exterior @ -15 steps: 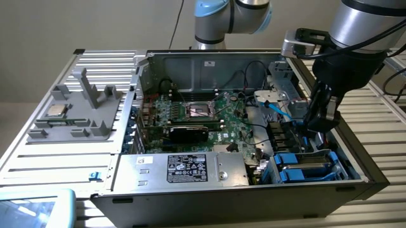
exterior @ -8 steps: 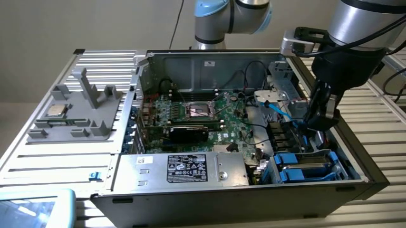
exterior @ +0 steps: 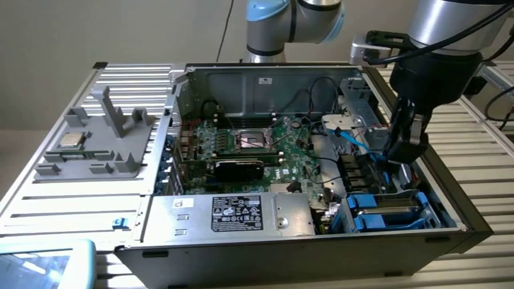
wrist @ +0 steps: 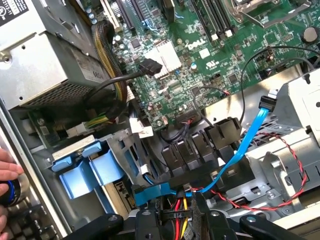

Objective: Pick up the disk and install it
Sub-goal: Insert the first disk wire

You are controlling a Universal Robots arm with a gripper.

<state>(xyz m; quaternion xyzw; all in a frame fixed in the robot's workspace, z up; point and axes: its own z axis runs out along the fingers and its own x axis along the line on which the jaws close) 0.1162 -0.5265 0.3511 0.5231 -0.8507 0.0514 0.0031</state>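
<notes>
The pincer [exterior: 400,153] is held low inside the open computer case [exterior: 281,259], holding a blue SATA cable [exterior: 353,141]. It is part shut. The disk [exterior: 389,211], framed in blue, is seated in the bay at the case's corner, towards the exterior view's lower right.

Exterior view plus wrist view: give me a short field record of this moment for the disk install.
disk: in its blue carrier, low in the open case's corner, exterior view's right
gripper: inside the case, above the disk, apart from it
blue cable: held at the gripper's fingertips
CPU chip: on the grey fixture outside the case
</notes>
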